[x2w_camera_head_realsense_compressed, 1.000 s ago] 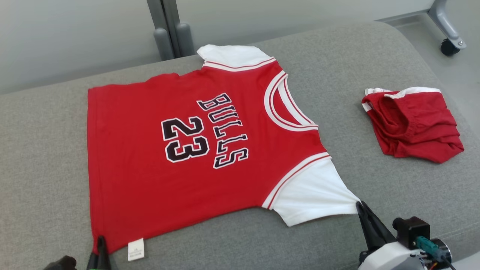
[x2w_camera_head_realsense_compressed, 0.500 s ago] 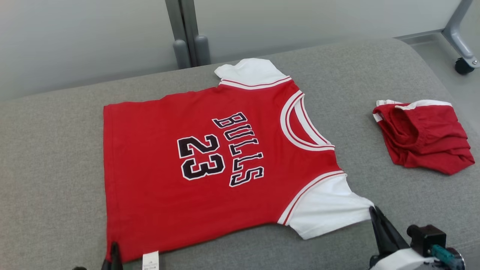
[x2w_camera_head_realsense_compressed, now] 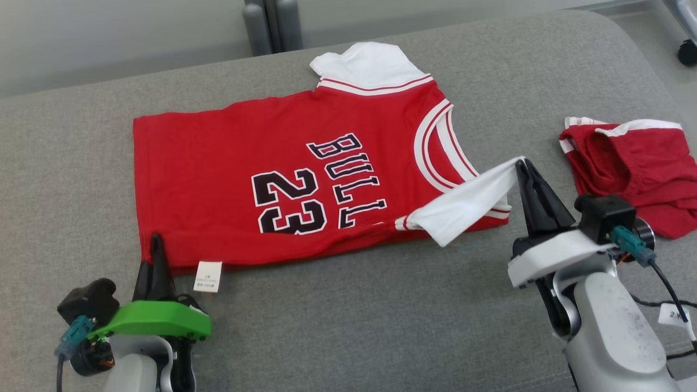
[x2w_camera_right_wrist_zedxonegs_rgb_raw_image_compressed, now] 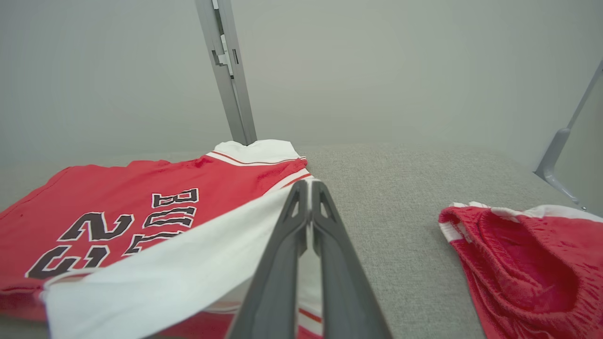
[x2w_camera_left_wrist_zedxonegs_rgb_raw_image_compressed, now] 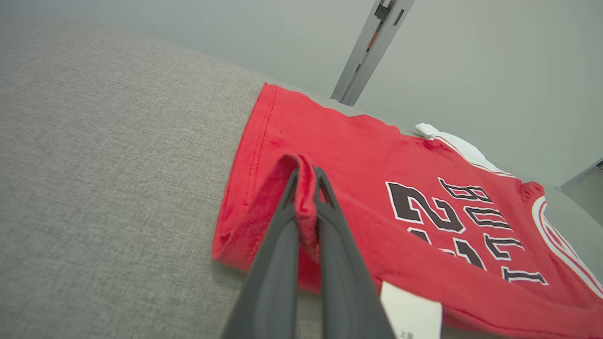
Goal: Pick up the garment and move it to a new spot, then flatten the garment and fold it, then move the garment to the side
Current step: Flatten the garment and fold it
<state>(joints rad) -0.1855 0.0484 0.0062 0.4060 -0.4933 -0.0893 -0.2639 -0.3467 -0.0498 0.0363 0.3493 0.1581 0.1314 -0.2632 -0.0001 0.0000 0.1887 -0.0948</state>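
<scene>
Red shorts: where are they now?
In the head view the red shorts lie bunched at the right of the grey cushion, apart from the Bulls jersey, beside the right gripper.

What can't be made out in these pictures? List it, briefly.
- Tag print: too small in the head view, and cut by the bottom edge in the left wrist view.
- Jersey lettering, last letter: in the head view, hidden by the raised sleeve and the turned-over near edge.
- Shorts: in the head view, cut by the right edge and partly behind the right gripper.
</scene>
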